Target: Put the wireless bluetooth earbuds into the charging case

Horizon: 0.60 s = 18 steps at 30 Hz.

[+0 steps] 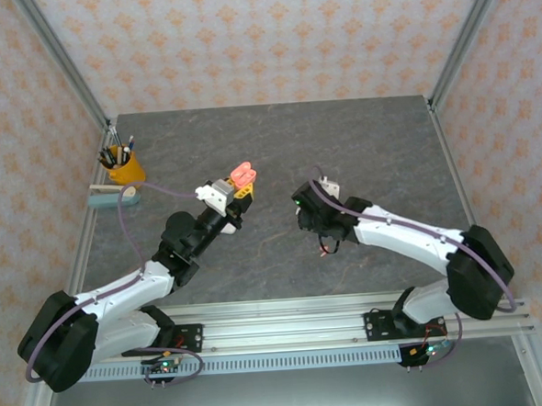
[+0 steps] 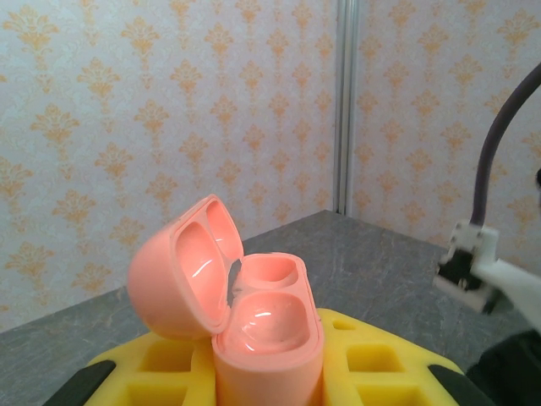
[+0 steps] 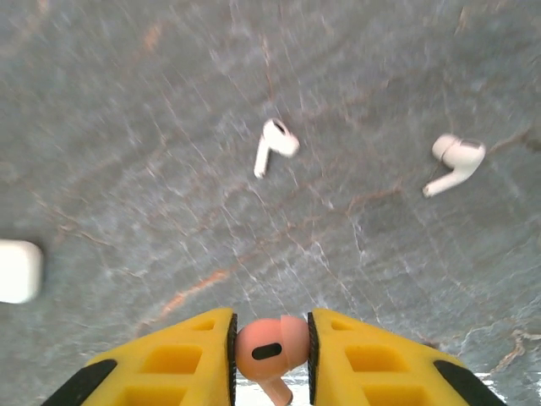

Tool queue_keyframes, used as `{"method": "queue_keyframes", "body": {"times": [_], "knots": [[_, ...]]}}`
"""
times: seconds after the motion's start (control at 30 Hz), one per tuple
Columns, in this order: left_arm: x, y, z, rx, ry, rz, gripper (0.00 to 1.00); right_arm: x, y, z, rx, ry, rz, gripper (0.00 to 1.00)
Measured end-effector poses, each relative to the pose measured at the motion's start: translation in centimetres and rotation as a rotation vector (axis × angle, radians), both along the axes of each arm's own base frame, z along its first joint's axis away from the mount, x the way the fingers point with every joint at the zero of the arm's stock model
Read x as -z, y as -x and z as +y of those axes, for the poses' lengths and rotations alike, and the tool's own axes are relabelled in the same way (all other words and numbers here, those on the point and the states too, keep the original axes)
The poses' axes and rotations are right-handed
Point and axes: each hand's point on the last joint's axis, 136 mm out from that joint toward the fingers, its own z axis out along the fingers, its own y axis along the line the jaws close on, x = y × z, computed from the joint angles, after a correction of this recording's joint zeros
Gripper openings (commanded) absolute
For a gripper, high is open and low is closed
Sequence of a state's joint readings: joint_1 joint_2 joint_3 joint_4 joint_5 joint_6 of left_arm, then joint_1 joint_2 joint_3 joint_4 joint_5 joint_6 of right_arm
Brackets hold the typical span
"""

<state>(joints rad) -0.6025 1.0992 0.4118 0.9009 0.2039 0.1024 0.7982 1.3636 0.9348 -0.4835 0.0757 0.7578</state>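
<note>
A coral-pink charging case (image 2: pixel 266 326) stands upright between the yellow fingers of my left gripper (image 2: pixel 266 368), which is shut on its body. Its lid (image 2: pixel 182 271) is swung open to the left, and both wells are empty. From above, the case (image 1: pixel 243 174) is held up over the table's middle. My right gripper (image 3: pixel 270 330) is shut on a coral-pink earbud (image 3: pixel 269 347), stem pointing down, above the table. Two white earbuds lie on the grey surface beyond it, one (image 3: pixel 275 145) at the centre and one (image 3: pixel 454 161) to the right.
A white case (image 3: pixel 17 271) lies on the table at the left edge of the right wrist view. A yellow pen cup (image 1: pixel 124 164) and a pale blue object (image 1: pixel 114 196) sit at the table's left edge. Metal frame posts (image 1: pixel 70 77) rise at the back corners.
</note>
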Motion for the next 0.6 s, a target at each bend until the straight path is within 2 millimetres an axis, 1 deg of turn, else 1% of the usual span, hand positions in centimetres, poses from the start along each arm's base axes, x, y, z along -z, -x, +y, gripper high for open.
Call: {"method": "queue_keyframes", "body": {"times": [0.13, 0.27, 0.37, 0.43, 0.6], "knots": [[-0.1, 0.0, 0.0, 0.0, 0.001, -0.002, 0.0, -3.3, -0.7, -1.0, 0.001, -0.025, -0.093, 0.27], [-0.3, -0.1, -0.1, 0.001, 0.0, -0.001, 0.0, -7.1, -1.7, -1.0, -0.02, -0.048, -0.185, 0.27], [-0.7, -0.2, -0.1, 0.001, 0.003, -0.005, 0.0, -11.1, -2.5, -0.3, -0.052, -0.076, -0.268, 0.27], [-0.9, -0.3, -0.2, 0.001, 0.005, -0.007, 0.0, -14.0, -3.1, 0.2, -0.074, -0.098, -0.332, 0.28], [-1.0, -0.8, -0.6, 0.002, 0.003, -0.003, 0.0, -19.6, -3.8, 1.2, -0.122, -0.142, -0.45, 0.28]]}}
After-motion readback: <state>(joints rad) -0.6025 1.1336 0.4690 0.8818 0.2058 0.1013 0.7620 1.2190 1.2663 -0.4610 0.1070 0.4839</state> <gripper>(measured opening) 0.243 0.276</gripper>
